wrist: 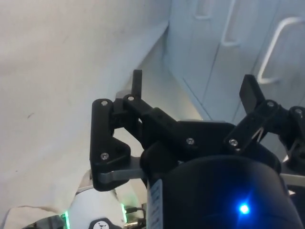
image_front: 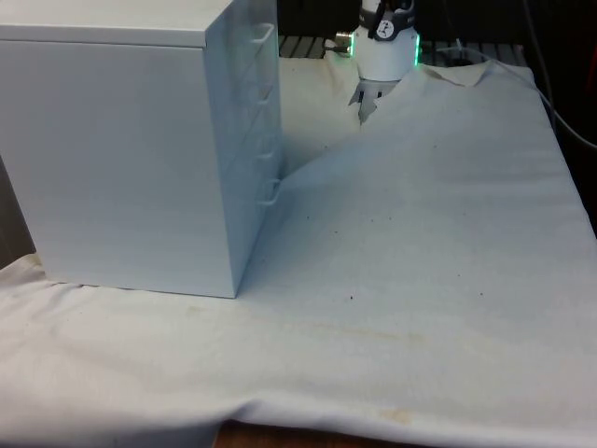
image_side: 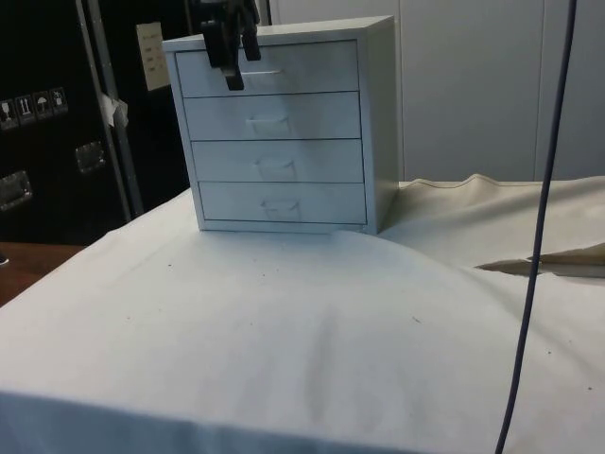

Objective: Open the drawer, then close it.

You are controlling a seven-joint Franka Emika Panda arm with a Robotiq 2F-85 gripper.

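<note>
The white chest of drawers (image_side: 284,132) is standing on the table (image_side: 284,331), all four drawers sitting flush. The gripper (image_side: 232,52) is hovering before the top drawer (image_side: 284,68), fingers (wrist: 137,86) spread apart and gripping nothing, near its handle (wrist: 279,47). Bare cloth is lying open in front.
</note>
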